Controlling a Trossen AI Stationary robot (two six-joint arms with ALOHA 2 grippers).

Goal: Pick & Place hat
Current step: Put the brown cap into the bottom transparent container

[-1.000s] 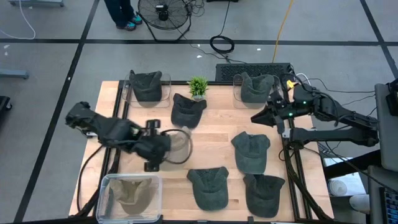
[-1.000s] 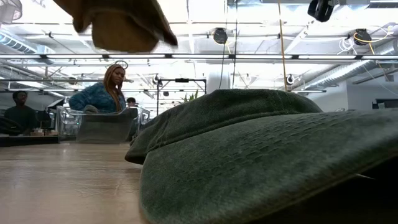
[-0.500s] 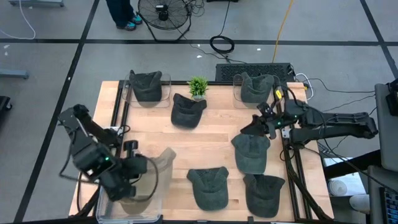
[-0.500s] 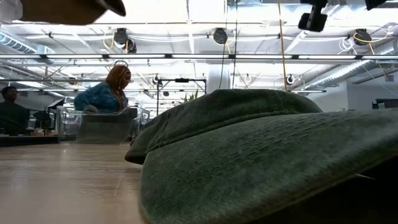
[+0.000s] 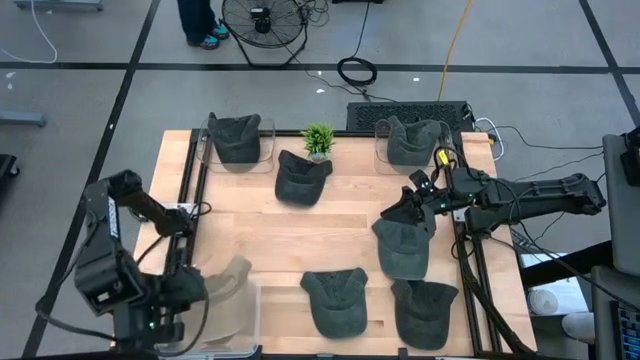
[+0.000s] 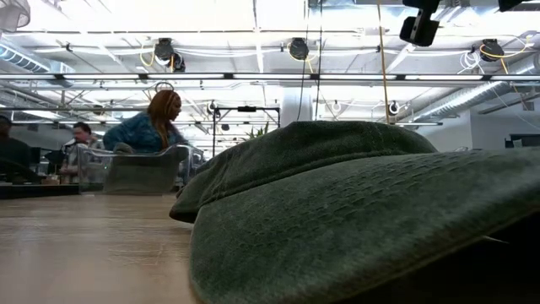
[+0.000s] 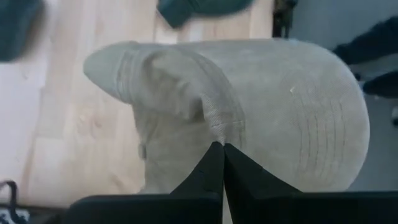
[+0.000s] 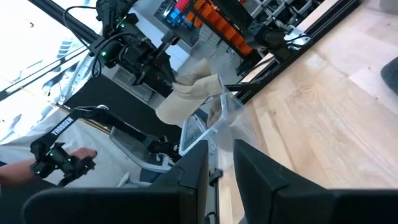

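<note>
Over the clear bin [image 5: 245, 318], left gripper [image 5: 190, 290] pinching tan hat [image 5: 225, 282]

dark jointed arms [image 5: 130, 215], black cables, green lights

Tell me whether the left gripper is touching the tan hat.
Touching. In the left wrist view the left gripper is shut, its fingertips pinching a fold of the tan hat.
</note>
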